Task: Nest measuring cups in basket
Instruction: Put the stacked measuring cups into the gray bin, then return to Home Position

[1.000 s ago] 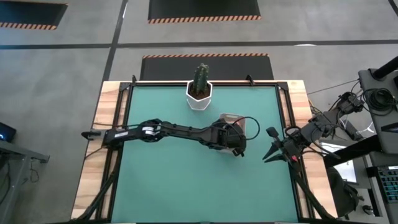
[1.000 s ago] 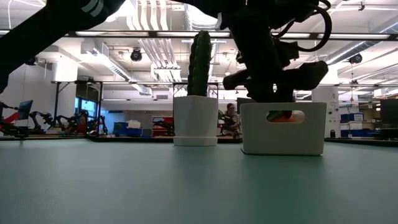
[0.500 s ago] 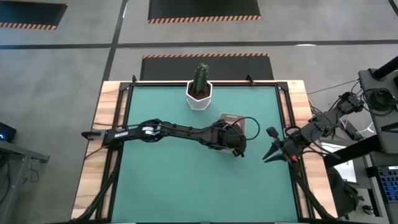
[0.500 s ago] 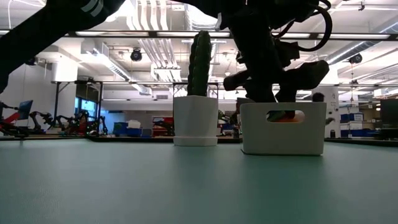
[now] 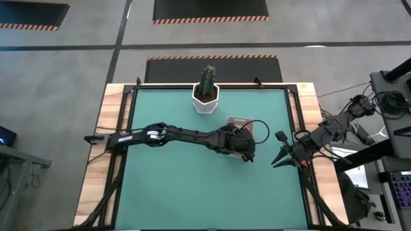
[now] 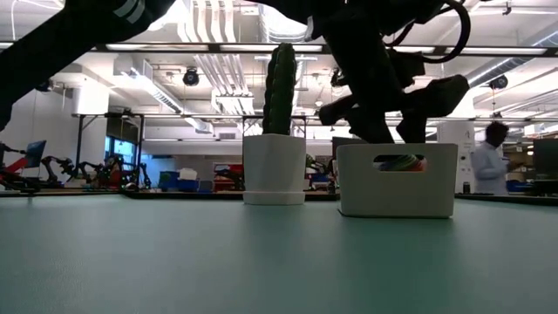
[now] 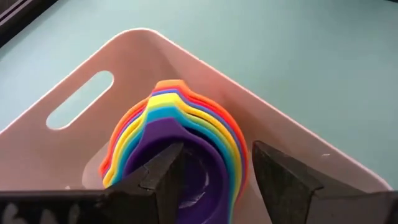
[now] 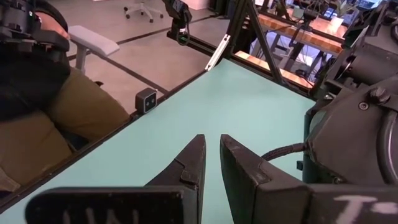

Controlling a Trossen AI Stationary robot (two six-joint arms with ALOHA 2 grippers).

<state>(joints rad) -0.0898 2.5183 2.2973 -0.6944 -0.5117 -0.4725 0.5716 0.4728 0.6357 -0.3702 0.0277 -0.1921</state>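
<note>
measuring cups [image 7: 177, 146] sitting nested in the basket [image 7: 267, 134], purple innermost, near the cactus pot [image 5: 206, 97]. left gripper [image 7: 214, 180] hanging just over the stack, jaws apart, gripping nothing. right gripper [image 8: 211, 163] waiting at the table's right side, fingers narrow, empty. likely light, stiff, slick plastic; gripping best by a handle or rim.

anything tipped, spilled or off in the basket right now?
Nothing stands out. The measuring cups sit nested in one stack inside the basket, which stands upright and level beside the cactus pot. The left end effector is over the stack.
</note>
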